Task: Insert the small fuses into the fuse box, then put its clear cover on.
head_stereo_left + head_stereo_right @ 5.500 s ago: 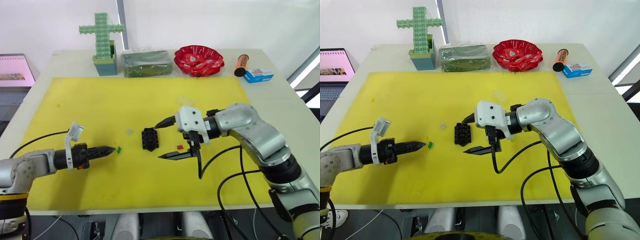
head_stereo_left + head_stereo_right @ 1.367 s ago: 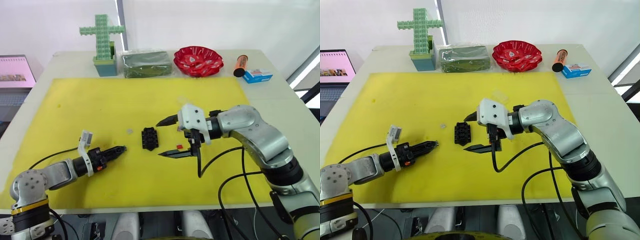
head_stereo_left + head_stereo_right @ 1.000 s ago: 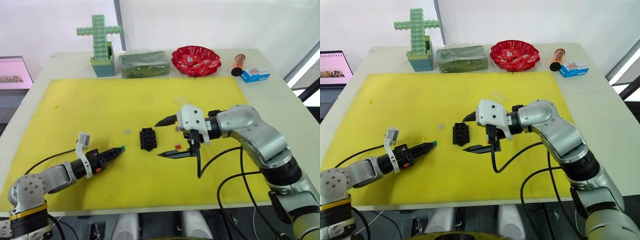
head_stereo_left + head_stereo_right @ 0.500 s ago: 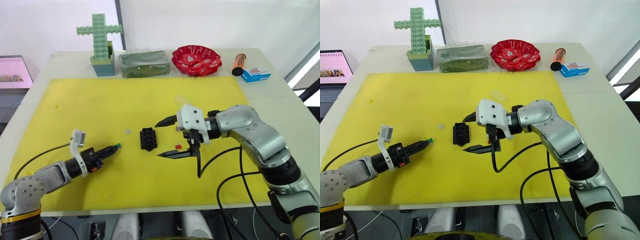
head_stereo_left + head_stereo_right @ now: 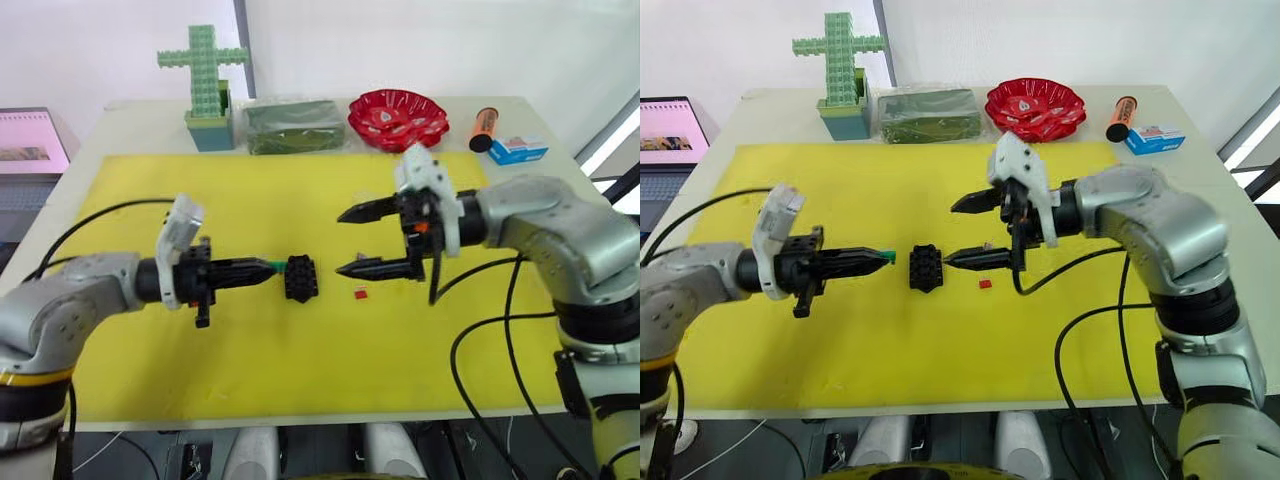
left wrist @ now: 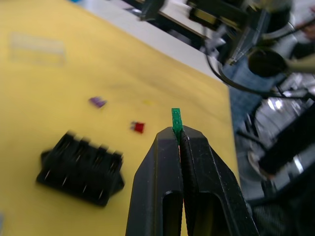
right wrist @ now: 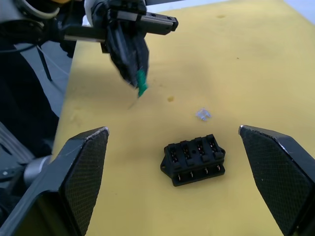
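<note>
The black fuse box (image 5: 300,278) lies mid-mat on the yellow mat (image 5: 200,380). My left gripper (image 5: 270,267) is shut on the green fuse (image 6: 176,120) and hovers just left of the box, tips pointing at it. My right gripper (image 5: 951,235) stands open just right of the box, one finger above the other. A red fuse (image 5: 360,293) lies on the mat below it. In the left wrist view, a mauve fuse (image 6: 97,102) lies beyond the box, and a faint pale rectangle, apparently the clear cover (image 6: 37,48), lies further off. A grey fuse (image 7: 203,114) rests near the box.
Along the table's back edge stand a green cross-shaped block tower (image 5: 205,85), a dark green packet (image 5: 293,127), a red bowl (image 5: 397,118), an orange cylinder (image 5: 482,129) and a blue box (image 5: 517,151). A laptop (image 5: 30,140) sits off the table's left side.
My left gripper has risen and moved right with the green fuse, up to the fuse box. The right gripper has lifted and shifted right, uncovering the red fuse.
</note>
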Available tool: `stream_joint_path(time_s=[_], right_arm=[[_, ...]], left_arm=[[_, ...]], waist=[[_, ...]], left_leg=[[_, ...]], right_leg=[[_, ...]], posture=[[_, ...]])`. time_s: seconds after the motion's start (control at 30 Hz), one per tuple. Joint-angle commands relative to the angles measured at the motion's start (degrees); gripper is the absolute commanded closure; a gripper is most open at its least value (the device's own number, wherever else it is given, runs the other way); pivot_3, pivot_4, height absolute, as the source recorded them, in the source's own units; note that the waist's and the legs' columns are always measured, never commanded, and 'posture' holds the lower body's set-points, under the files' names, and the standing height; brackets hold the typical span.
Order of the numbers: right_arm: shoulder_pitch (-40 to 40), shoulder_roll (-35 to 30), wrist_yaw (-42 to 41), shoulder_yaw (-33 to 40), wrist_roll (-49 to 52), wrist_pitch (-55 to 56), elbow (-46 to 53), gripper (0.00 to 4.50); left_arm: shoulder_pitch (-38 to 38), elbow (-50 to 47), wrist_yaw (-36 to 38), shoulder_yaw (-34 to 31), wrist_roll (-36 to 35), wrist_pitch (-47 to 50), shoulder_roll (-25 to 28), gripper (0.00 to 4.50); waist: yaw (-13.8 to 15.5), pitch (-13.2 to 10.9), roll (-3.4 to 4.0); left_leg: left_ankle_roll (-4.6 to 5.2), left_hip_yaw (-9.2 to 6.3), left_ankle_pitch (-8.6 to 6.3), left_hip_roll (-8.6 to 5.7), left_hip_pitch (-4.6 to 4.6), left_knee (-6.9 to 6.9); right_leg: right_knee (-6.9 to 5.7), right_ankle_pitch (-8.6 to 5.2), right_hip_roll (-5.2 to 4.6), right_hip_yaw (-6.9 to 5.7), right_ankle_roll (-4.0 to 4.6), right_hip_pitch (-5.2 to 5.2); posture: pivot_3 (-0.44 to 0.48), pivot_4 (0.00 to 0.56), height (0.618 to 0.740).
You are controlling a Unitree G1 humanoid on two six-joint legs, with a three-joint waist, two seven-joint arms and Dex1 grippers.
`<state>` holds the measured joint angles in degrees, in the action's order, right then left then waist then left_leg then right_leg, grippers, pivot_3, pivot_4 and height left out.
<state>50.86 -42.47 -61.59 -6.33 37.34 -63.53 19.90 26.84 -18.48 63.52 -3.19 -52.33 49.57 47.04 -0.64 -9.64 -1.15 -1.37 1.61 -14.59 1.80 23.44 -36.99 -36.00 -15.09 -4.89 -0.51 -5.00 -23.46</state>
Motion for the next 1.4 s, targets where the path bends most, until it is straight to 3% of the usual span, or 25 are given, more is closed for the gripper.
stream_joint_path(time_s=[0.03, 0.33, 0.43, 0.57, 0.8, 0.9, 1.0, 1.4], right_arm=[[4.8, -2.1, 1.5, -0.6, 1.0, -5.5, -0.6, 0.00], [17.1, -1.2, 1.2, -4.5, 7.2, -20.1, -4.5, 0.00], [19.1, 0.7, 3.2, -4.7, 7.6, -23.2, -6.4, 0.63], [20.7, 2.9, 5.3, -4.5, 8.1, -25.8, -7.2, 1.99], [21.0, 5.1, 8.4, -5.1, 7.6, -25.9, -8.2, 1.99], [20.9, 4.7, 8.8, -5.6, 7.5, -25.1, -7.9, 2.57], [20.7, 4.1, 8.8, -6.0, 7.4, -24.4, -7.5, 3.56], [20.2, 2.0, 8.2, -7.0, 7.7, -23.2, -6.5, 3.56]], left_arm=[[4.7, 1.5, 4.3, 2.6, 3.2, -3.6, 0.0, 4.50], [10.0, 4.5, 7.2, 6.4, 10.3, -10.9, -3.3, 4.50], [9.8, 4.1, 5.3, 6.3, 11.3, -12.2, -5.4, 4.50], [11.0, 3.8, 3.1, 5.2, 10.9, -11.6, -7.5, 4.50], [10.7, 3.8, 2.6, 5.7, 12.1, -12.5, -8.3, 4.50], [11.3, 4.5, 2.5, 5.6, 12.4, -12.8, -8.7, 4.50], [11.3, 4.9, 2.8, 5.8, 13.1, -13.2, -8.8, 4.50], [11.6, 6.7, 2.8, 5.9, 14.6, -14.8, -10.3, 4.50]], waist=[[-0.1, 0.0, 0.00], [-0.3, 0.0, -0.01], [-0.1, 0.0, -0.01], [0.0, -0.1, -0.03], [-0.1, 0.0, -0.04], [-0.1, 0.0, -0.04], [-0.1, 0.0, -0.03], [-0.1, 0.0, -0.03]], left_leg=[[0.01, 0.02, 0.00, -0.03, 0.01, -0.01], [0.06, 0.00, -0.02, 0.03, 0.03, -0.02], [0.06, -0.02, -0.02, 0.04, 0.03, -0.03], [0.06, -0.03, -0.02, 0.01, 0.08, -0.08], [0.06, -0.03, -0.02, 0.00, 0.08, -0.08], [0.06, -0.04, -0.02, 0.00, 0.08, -0.07], [0.06, -0.03, -0.02, 0.00, 0.08, -0.09], [0.06, -0.03, -0.02, 0.01, 0.08, -0.09]], right_leg=[[0.01, 0.00, 0.07, 0.01, 0.00, 0.00], [-0.10, 0.09, 0.42, 0.03, -0.24, -0.08], [-0.11, 0.11, 0.44, 0.03, -0.28, -0.07], [-0.11, 0.12, 0.39, 0.03, -0.31, -0.05], [-0.14, 0.16, 0.41, 0.03, -0.38, -0.06], [-0.14, 0.16, 0.42, 0.03, -0.39, -0.06], [-0.14, 0.17, 0.42, 0.03, -0.39, -0.06], [-0.15, 0.17, 0.43, 0.02, -0.40, -0.06]], posture=[[0.000, 0.150, 0.740], [0.000, 0.150, 0.740], [0.000, 0.150, 0.740], [0.000, 0.150, 0.740], [0.000, 0.150, 0.740], [0.000, 0.150, 0.740], [0.000, 0.150, 0.740], [0.000, 0.150, 0.740]])
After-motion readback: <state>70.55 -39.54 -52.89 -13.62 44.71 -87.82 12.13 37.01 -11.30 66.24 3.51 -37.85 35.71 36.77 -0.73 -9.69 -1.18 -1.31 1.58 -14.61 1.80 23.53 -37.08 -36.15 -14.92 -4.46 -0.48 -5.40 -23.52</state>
